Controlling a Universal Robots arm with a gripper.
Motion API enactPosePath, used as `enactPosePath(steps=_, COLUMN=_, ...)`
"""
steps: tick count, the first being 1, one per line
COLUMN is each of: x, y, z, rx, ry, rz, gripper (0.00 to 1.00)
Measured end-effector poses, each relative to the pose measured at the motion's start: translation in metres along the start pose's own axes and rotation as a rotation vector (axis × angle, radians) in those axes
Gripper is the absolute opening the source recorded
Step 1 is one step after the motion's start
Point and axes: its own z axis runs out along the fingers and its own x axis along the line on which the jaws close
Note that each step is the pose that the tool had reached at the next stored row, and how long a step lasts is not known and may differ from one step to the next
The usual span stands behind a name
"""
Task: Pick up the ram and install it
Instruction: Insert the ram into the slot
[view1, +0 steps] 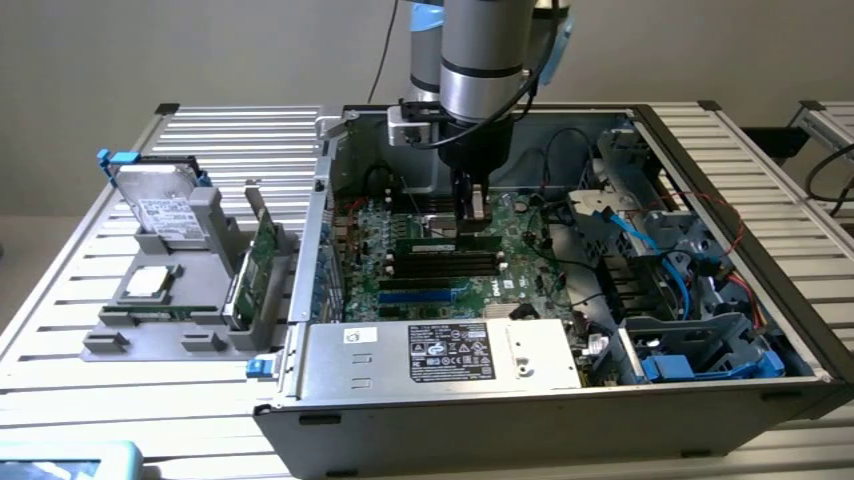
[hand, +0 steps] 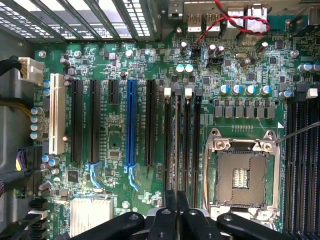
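Observation:
The ram (view1: 447, 243), a narrow green stick with a pale label, stands on edge among the black memory slots of the motherboard (view1: 400, 290) inside the open computer case. My gripper (view1: 470, 222) comes straight down onto the stick's end on the exterior view's right. In the wrist view the ram (hand: 177, 145) appears edge-on as a thin dark line running along a memory slot. My gripper (hand: 176, 215) is shut on it, and the black fingers (hand: 169, 220) press close on either side.
The empty CPU socket (hand: 243, 172) lies beside the memory slots, and a blue expansion slot (hand: 131, 122) sits further off. Blue cables (view1: 638, 228) and drive cages crowd the case's right. Outside the case, a grey fixture (view1: 187, 320) holds a green expansion card (view1: 260, 262) and a hard drive (view1: 167, 210).

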Motion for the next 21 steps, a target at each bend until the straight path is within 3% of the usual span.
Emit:
enactPosePath(steps=8, x=0.0004, y=0.0000, z=0.0006, rx=-0.0008, ry=0.0084, rz=0.009, gripper=0.13)
enactPosePath(steps=13, x=0.0003, y=0.0000, z=0.0017, rx=-0.0006, ry=0.0091, rz=0.012, gripper=0.13)
enactPosePath(steps=16, x=0.0002, y=0.0001, z=0.0022, rx=-0.0001, ry=0.0150, rz=0.012, gripper=0.13)
enactPosePath(steps=18, x=0.0002, y=0.0003, z=0.0026, rx=0.0029, ry=0.0175, rz=0.013, gripper=0.13)
enactPosePath(steps=21, x=0.0001, y=0.0015, z=0.0030, rx=0.0147, ry=0.0182, rz=0.014, gripper=0.13)
